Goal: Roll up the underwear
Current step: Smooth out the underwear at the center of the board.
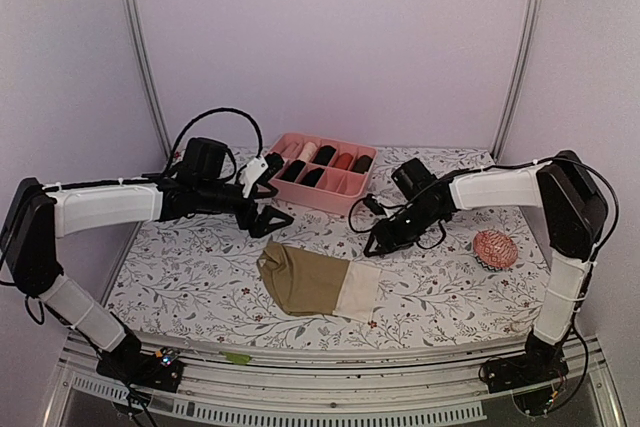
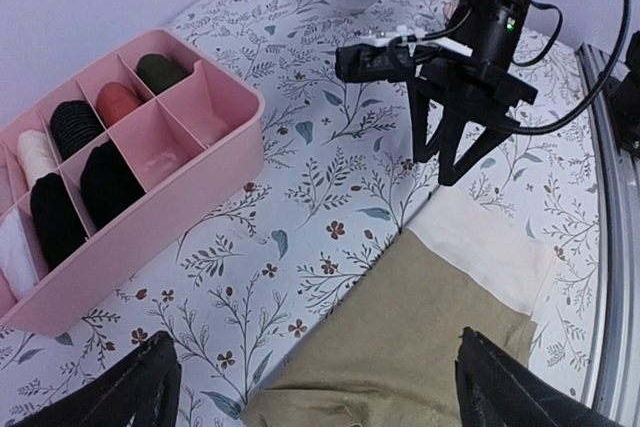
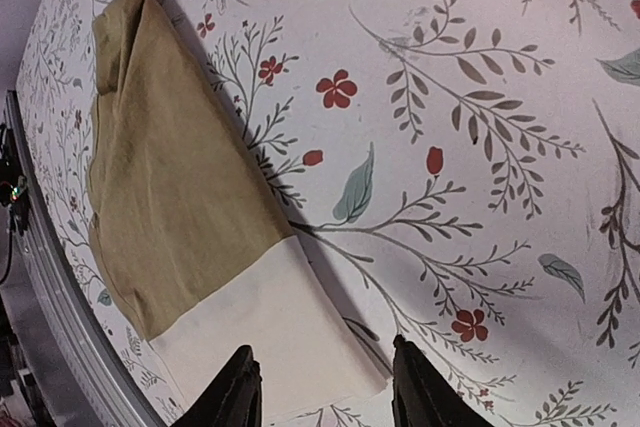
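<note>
One piece of underwear (image 1: 305, 280), olive-brown with a cream waistband (image 1: 358, 291), lies flat on the floral table near the front middle. My left gripper (image 1: 270, 223) hovers open just behind its left end; in the left wrist view the olive underwear (image 2: 420, 332) lies under and between my wide-spread fingertips (image 2: 497, 384). My right gripper (image 1: 379, 241) stands open just behind the waistband end. In the right wrist view its tips frame the edge of the cream waistband (image 3: 270, 337), with the olive underwear (image 3: 170, 177) beyond. Nothing is held.
A pink divided box (image 1: 345, 187) with dark, red and pale rolled items stands at the back middle, close to my left wrist (image 2: 215, 122). A red-and-white patterned bowl (image 1: 494, 249) sits at the right. The metal front rail (image 1: 330, 362) runs along the near edge.
</note>
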Robot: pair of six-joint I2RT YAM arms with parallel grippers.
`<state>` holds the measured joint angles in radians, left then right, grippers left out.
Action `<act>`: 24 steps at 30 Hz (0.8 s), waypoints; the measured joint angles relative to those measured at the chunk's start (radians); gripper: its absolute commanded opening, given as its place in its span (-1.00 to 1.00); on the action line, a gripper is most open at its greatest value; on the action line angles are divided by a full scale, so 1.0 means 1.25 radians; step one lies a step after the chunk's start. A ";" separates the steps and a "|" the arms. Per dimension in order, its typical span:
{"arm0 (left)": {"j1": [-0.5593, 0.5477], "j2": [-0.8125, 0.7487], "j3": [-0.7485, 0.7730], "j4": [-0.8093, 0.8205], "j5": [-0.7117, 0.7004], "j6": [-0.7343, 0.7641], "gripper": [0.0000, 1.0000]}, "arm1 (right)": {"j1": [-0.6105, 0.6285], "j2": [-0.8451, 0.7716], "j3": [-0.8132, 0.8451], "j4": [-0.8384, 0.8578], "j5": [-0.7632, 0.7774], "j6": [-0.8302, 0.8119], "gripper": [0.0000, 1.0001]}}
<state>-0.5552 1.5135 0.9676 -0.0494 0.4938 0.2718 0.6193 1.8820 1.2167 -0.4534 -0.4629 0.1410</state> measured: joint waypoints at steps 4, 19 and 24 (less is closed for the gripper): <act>0.000 0.000 -0.002 0.002 -0.025 -0.005 0.92 | 0.012 0.044 0.029 -0.040 -0.001 -0.092 -0.16; 0.017 0.002 -0.031 0.006 -0.116 0.034 0.92 | 0.013 0.105 0.057 -0.103 0.043 -0.190 -1.00; 0.032 0.039 -0.031 -0.004 -0.167 0.114 0.70 | 0.007 0.110 0.059 -0.114 0.036 -0.145 -1.00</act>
<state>-0.5148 1.5623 0.9295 -0.0540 0.2855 0.4145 0.6277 2.0193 1.2903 -0.5961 -0.4179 -0.0406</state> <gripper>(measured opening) 0.944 0.009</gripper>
